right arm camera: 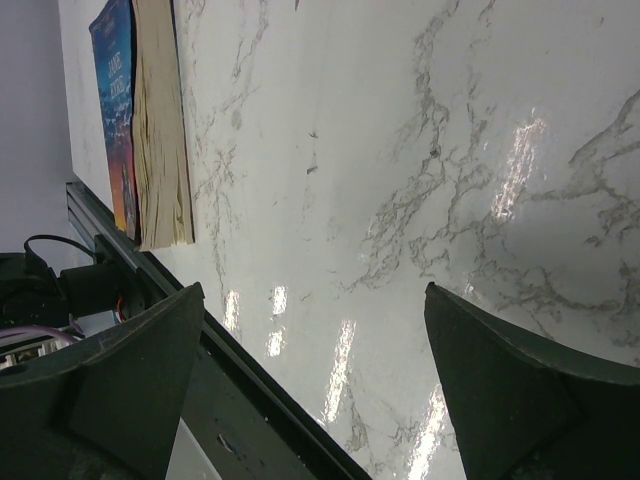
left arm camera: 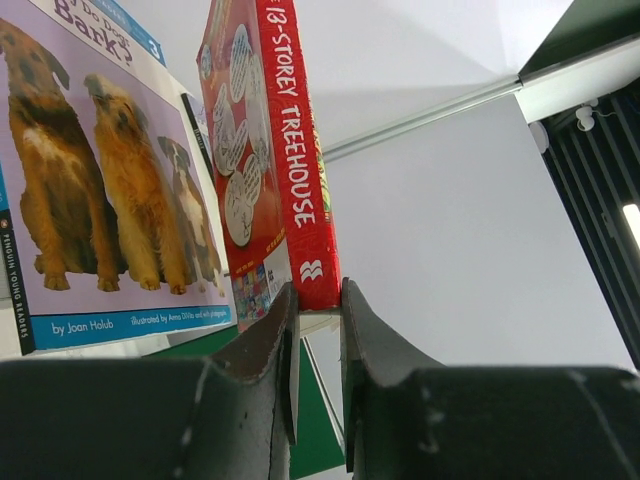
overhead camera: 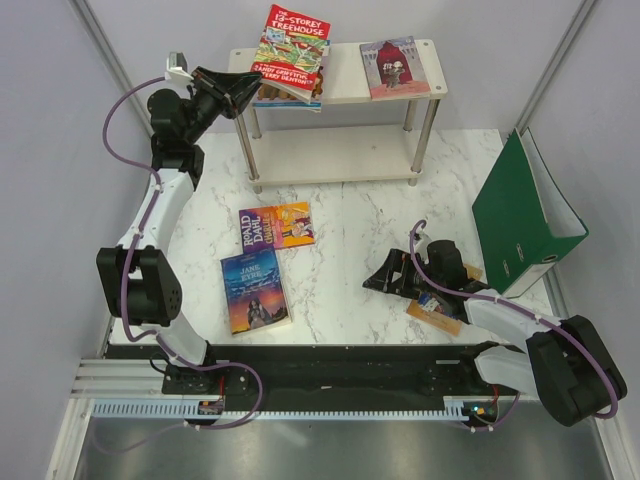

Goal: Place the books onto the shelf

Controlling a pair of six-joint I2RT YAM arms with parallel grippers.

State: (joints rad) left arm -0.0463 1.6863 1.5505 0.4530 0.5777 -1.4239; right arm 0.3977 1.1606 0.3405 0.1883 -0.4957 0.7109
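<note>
At upper left, my nearly closed left claw pinches the red book on the shelf, so release should come next; right claw gapes empty.

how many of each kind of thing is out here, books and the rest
books: 5 (red Treehouse, blue dogs book, red-cloak cover, Roald Dahl, Jane Eyre)
tan flat thing, half hidden, maybe another book: 1
shelf: 1
green binder: 1
total: 8
</note>
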